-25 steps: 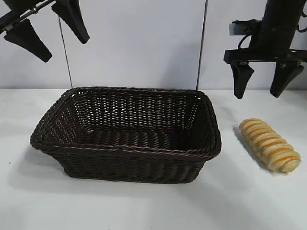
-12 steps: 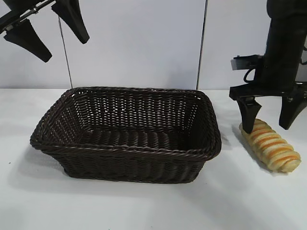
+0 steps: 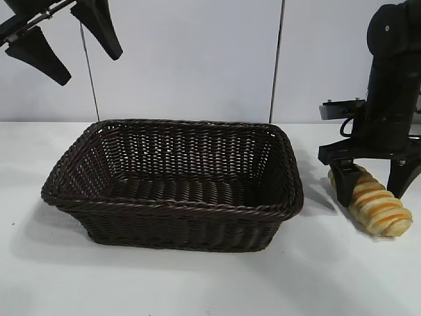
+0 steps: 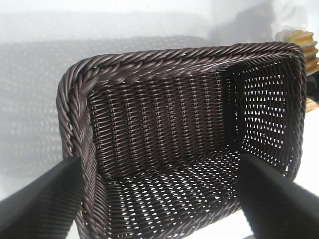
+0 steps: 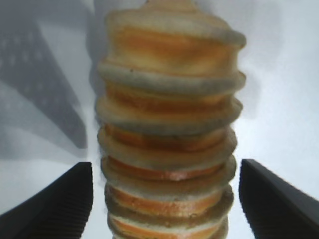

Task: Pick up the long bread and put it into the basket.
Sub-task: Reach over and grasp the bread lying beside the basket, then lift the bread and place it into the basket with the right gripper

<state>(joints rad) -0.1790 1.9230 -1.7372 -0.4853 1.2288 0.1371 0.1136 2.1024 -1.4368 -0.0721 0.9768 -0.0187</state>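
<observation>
White bench: right gripper straddled the long bread, fingers apart, ungripped; the basket sat empty; left gripper wide.

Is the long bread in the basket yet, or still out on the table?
Out. The long bread lies on the table right of the basket, between the right gripper's fingers.

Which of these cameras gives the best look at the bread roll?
The right wrist view: the long bread fills it, ridges clear. The exterior view shows the loaf whole but small, its far end hidden by the arm. The left wrist view catches only an edge past the basket.
</observation>
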